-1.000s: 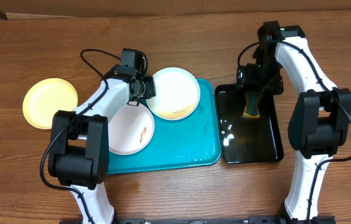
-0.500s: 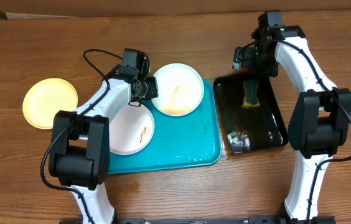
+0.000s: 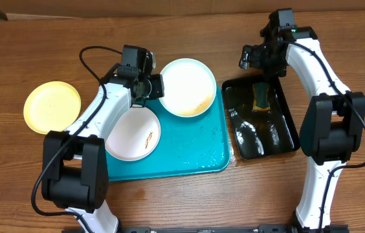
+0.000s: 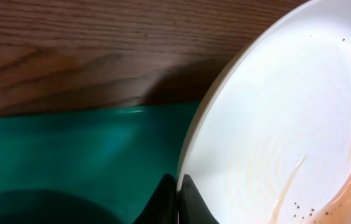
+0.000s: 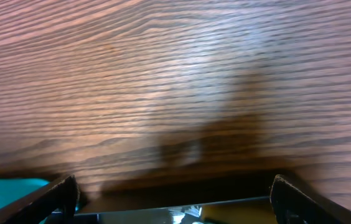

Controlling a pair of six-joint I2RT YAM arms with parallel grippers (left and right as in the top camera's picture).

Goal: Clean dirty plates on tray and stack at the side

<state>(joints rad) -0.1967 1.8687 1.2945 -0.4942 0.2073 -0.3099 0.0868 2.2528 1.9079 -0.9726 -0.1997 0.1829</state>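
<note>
From above, the left gripper point(image 3: 151, 87) is clamped on the rim of a stained white plate point(image 3: 186, 87) held over the blue tray's point(image 3: 195, 158) far right corner, with another smeared plate point(image 3: 134, 134) flat on the tray and a yellowish plate point(image 3: 53, 107) on the table to the left; I'd carry the held one slowly and level. Up close at that wrist, the fingers point(image 4: 191, 202) pinch only the plate's thin edge, so a jerk could swing it. At the other wrist, the right gripper point(image 5: 175, 202) is spread wide on nothing, over bare wood beside the black tray point(image 3: 289, 133); it should fetch the sponge point(image 3: 261, 97) first.
</note>
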